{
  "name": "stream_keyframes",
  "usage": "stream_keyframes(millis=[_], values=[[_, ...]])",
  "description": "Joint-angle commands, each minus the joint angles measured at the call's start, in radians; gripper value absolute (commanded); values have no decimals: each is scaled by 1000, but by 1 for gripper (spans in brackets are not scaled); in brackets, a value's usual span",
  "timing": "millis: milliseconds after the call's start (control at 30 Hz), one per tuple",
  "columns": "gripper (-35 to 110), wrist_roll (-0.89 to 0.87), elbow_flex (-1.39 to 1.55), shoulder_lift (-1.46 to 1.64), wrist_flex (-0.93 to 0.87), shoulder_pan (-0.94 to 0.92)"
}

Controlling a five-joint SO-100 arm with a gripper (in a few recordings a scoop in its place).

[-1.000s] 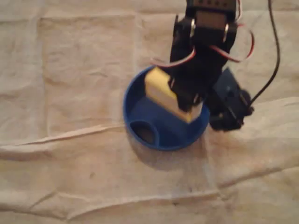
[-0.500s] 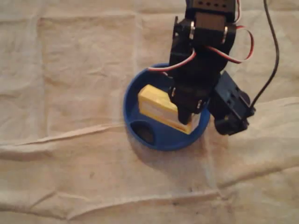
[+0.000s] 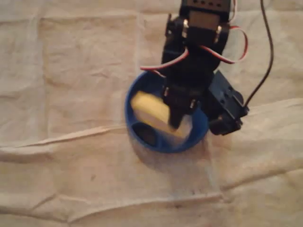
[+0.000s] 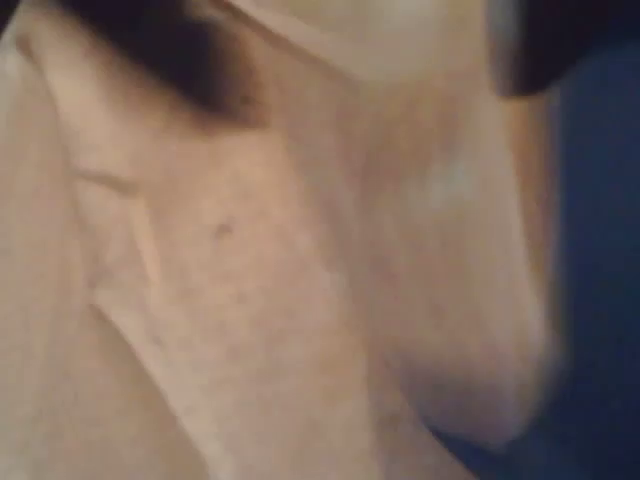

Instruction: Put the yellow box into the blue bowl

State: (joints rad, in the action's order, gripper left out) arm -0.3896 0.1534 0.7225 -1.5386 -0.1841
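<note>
A blurred yellow rectangular box (image 3: 150, 109) lies inside the round blue plastic bowl (image 3: 161, 147) on the cream cloth-covered worktop (image 3: 71, 94). The black jaws hang over the bowl's right half; I cannot tell whether they grip the box.

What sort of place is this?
Probably a makeshift hobby tabletop: a creased beige cloth covers the surface, a small black arm trails loose wires, and a blue bowl holds a yellow box.

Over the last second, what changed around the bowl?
The box sank lower into the bowl and lay flatter, drifting left in the overhead view; the gripper and arm shifted left with it. Blur hides whether it has let go. The bowl and cloth stayed put.
</note>
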Motion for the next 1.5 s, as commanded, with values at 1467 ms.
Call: stream_keyframes(millis=[1467], values=[[0,11,-67,755,-225,239]])
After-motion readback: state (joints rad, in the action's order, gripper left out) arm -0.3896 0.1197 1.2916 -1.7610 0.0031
